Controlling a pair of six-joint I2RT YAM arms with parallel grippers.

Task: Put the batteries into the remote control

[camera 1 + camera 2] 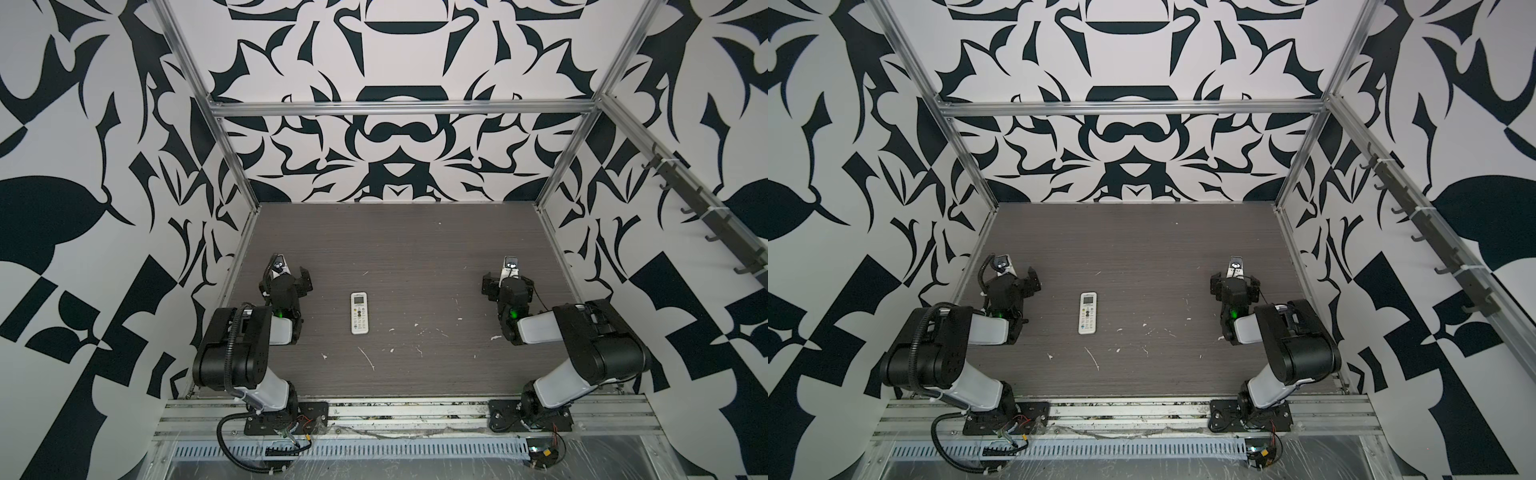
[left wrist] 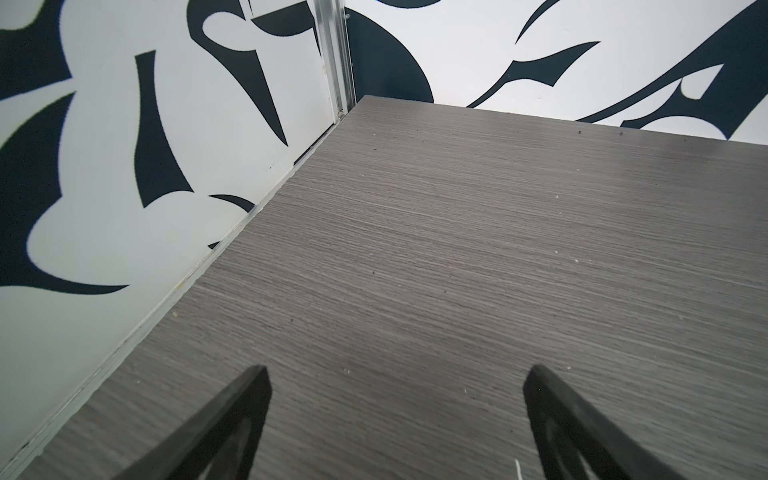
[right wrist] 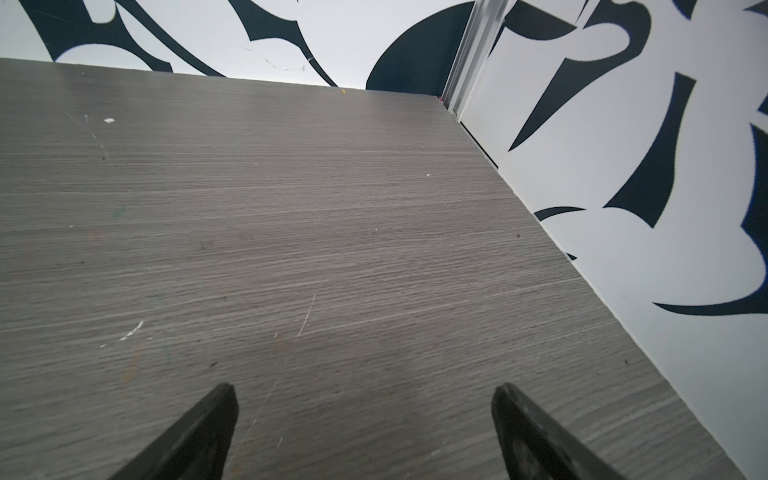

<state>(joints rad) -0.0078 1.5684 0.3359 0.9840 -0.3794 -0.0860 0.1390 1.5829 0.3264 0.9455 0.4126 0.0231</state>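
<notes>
Grey wood-grain desk [image 1: 415, 249] spans the enclosure floor. The left pincer [image 2: 395, 374] and right pincer [image 3: 365, 390] hover at opposite sides, each spread wide, gripping nothing. The white remote control [image 1: 359, 313] lies buttons-up between them, well apart from both, near white scraps [image 1: 368, 359].

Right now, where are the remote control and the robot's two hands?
remote control [image 1: 359, 313]: in a top view, its middle.
left hand [image 2: 395, 374]: left wrist view, midway between fingertips.
right hand [image 3: 365, 390]: right wrist view, midway between fingertips.
</notes>
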